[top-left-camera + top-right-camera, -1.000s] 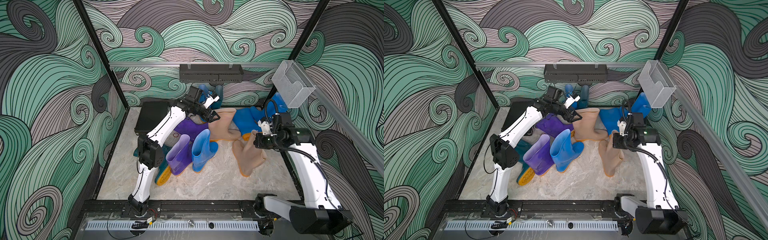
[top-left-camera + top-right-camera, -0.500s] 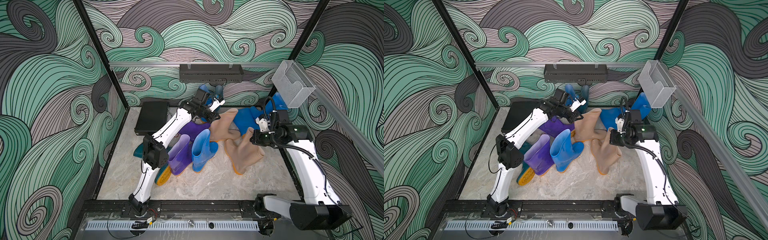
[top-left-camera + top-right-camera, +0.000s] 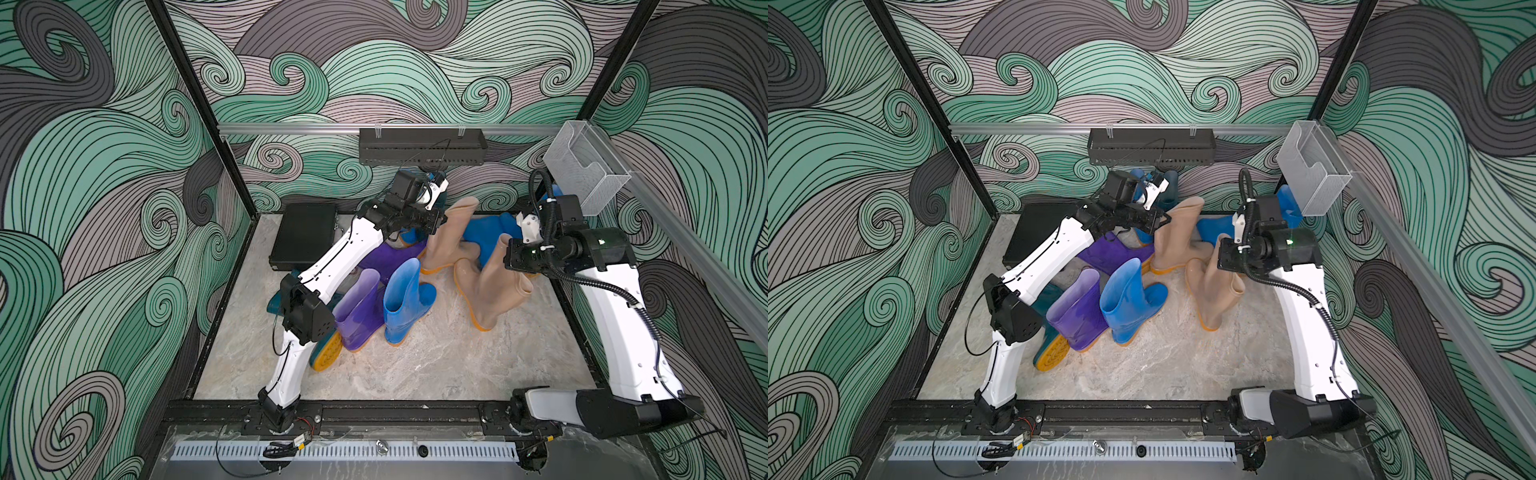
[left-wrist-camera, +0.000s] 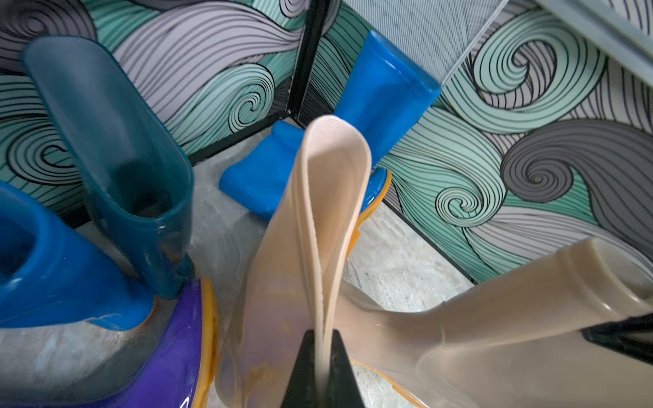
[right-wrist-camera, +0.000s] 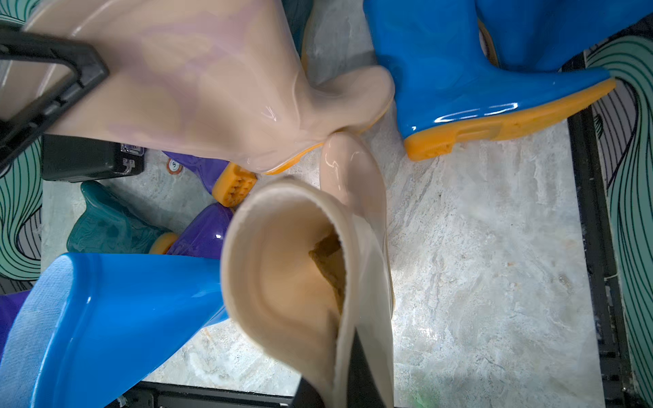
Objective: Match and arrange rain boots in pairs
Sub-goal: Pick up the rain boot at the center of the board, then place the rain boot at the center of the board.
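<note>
Pinching the flattened rim of one beige boot, the left gripper is clamped on it, and the right gripper nips the rim of the second beige boot, their feet nearly touching. That pair seems nearly matched but not yet stood together; purple boots, blue boots and a teal boot lie jumbled nearby. A round sticker by the black case is unreadable.

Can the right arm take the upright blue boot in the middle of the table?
Probably not yet: the blue boot stands close, but the right gripper is shut on the rim of a beige boot.
</note>
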You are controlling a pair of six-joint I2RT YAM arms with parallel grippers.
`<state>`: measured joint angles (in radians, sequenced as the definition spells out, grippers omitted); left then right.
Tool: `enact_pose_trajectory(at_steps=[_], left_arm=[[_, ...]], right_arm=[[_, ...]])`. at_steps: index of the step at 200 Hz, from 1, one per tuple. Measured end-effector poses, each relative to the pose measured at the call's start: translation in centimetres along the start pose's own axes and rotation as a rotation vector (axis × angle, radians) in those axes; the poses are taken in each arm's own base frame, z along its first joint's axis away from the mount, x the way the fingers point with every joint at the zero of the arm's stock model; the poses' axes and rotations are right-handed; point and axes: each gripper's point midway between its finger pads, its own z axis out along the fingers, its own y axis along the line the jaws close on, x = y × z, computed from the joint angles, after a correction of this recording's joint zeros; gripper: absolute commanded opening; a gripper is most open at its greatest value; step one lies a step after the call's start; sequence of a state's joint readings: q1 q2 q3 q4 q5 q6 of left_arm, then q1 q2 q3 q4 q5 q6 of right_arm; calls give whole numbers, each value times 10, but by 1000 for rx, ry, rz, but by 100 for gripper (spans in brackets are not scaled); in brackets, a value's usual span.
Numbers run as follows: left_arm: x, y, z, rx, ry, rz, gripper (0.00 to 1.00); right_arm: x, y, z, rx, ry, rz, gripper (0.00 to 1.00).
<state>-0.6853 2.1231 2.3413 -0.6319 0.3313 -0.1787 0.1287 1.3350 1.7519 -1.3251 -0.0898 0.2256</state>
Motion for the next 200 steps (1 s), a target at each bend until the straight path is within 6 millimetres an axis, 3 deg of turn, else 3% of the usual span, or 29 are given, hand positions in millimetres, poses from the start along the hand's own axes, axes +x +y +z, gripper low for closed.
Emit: enact_pose_trajectory(at_steps=[18,41,64,94,138,200], left_arm=[[-16,-4,-13,-10,-52,-10,0],[-30,-7,-23,-22,-101,-25,0],[-33,-4,-24,-37,-114,-52,0],[-32,-3,-24,-40,-112,-90,0],[-16,-3,-9,-26,-109,-158,0],[10,-23,12,-23,-99,-216,0]], right_arm=[[3,-3,-8,18,-15,-3,0],[23,-15,-17,67,1,0,0],[45,-22,-25,95,42,6,0],[50,-25,-17,109,77,14,0],[24,-19,23,89,73,17,0],[-30,-11,76,83,63,21,0]])
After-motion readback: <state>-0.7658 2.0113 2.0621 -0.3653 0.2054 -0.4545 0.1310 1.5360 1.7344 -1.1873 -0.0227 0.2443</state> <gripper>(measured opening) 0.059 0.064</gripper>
